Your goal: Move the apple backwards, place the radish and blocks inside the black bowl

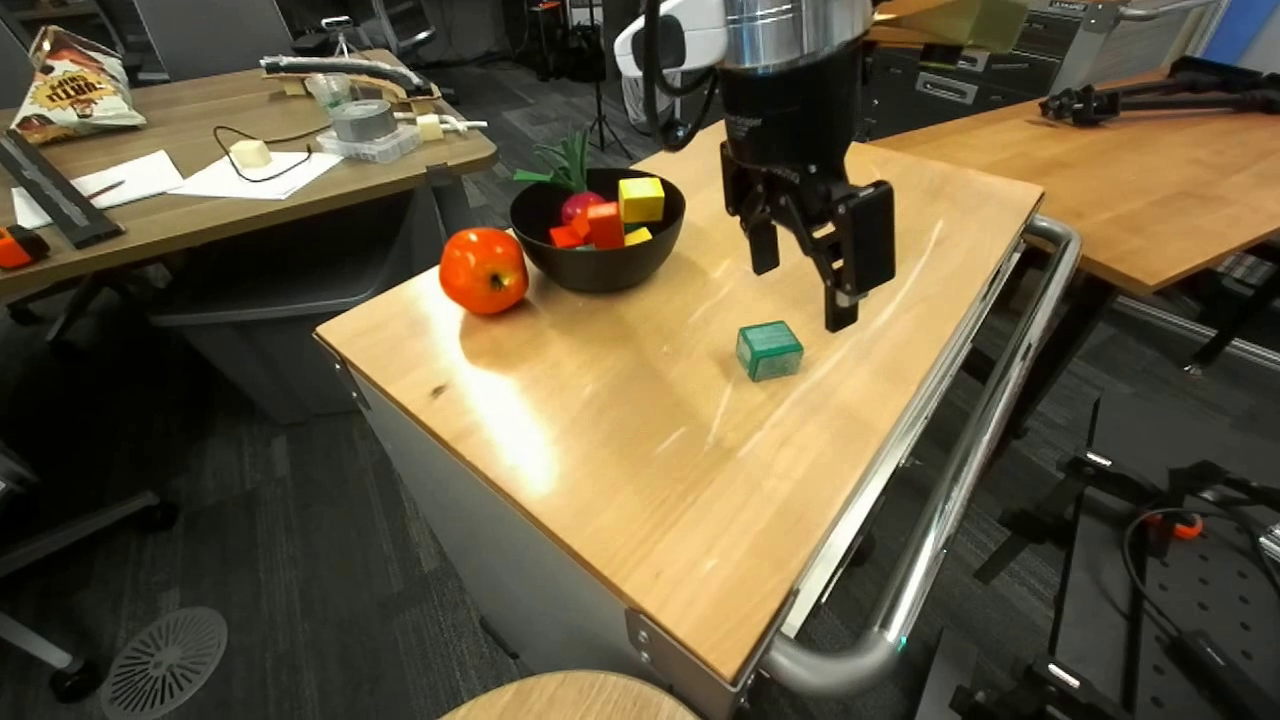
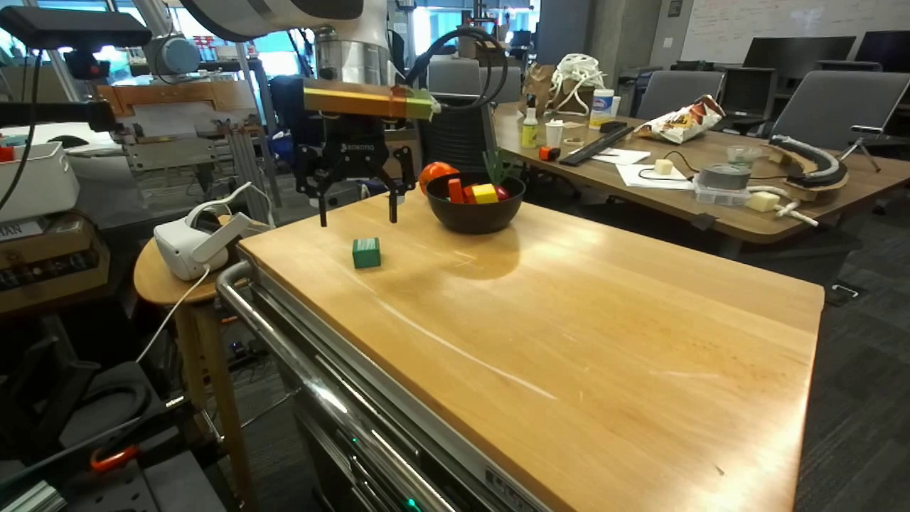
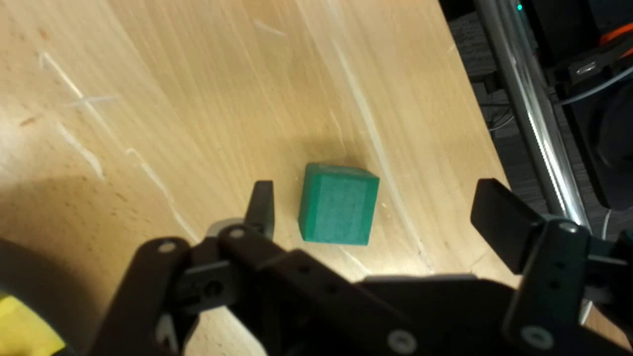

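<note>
A teal green block [image 1: 770, 352] lies alone on the wooden top, seen in both exterior views and the wrist view. Above it, apart from it, hangs my gripper [image 1: 803, 290], open and holding nothing. In the wrist view the block [image 3: 340, 205] shows between the spread fingers, closer to the left one. The black bowl [image 1: 600, 268] holds the radish [image 1: 580, 207] with its green leaves, red-orange blocks [image 1: 605, 226] and yellow blocks [image 1: 641, 199]. Touching or very near the bowl's side is the orange-red apple [image 1: 483, 270], partly hidden behind the bowl [image 2: 476, 217] in an exterior view.
A metal rail [image 1: 945, 530] runs along one edge of the wooden cart top [image 2: 569, 306]. The apple sits near another edge. Beyond the cart are a desk [image 2: 711, 206] with a snack bag and papers, and a stool bearing a white headset [image 2: 188, 245].
</note>
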